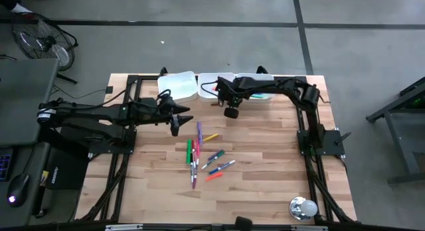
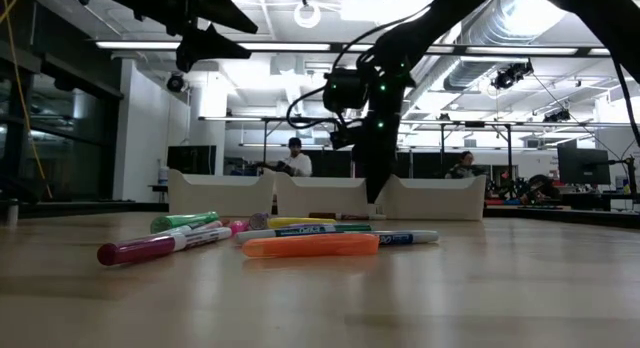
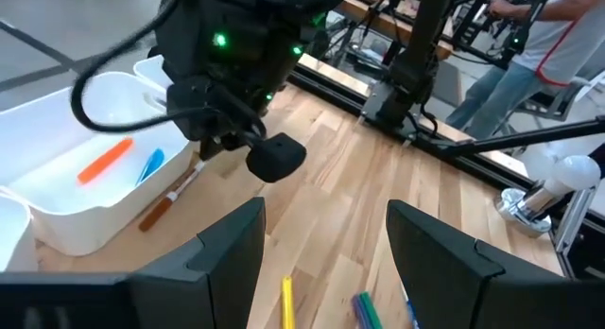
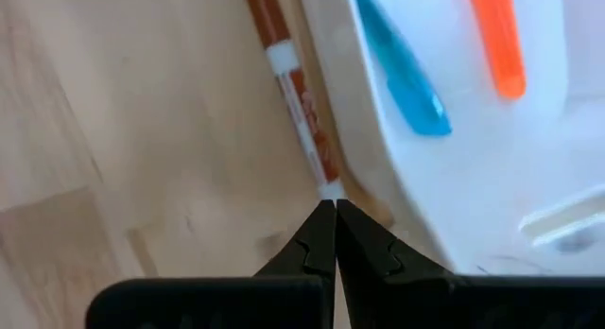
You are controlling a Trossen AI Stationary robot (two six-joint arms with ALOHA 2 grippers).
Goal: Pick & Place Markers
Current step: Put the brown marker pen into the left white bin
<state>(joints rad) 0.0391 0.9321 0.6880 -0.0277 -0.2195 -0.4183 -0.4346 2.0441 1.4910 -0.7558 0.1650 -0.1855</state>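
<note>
The pale wooden plank worktop [image 1: 265,184] carries a loose cluster of thin coloured pen-shaped markers [image 1: 202,158] near its middle, lying flat and crossing or touching one another. Three white rectangular plastic trays [image 1: 179,85] stand in a row along the far edge. The right arm reaches in from its base at the right side, bent at the elbow and turned toward the trays, with the right pincer [image 4: 335,208] pointed down just beside the wall of the middle white tray, its fingers clenched tip to tip and grasping nothing. A brown-and-white marker [image 4: 293,93] lies on the worktop against that tray's outer wall, directly ahead of the shut tips. Inside that tray lie an orange marker [image 4: 498,38] and a blue marker [image 4: 402,64], apart from each other. The left arm extends level from the left, its left pincer [image 3: 326,253] released, fingers partly open, above the worktop near the cluster's far end, holding nothing.
</note>
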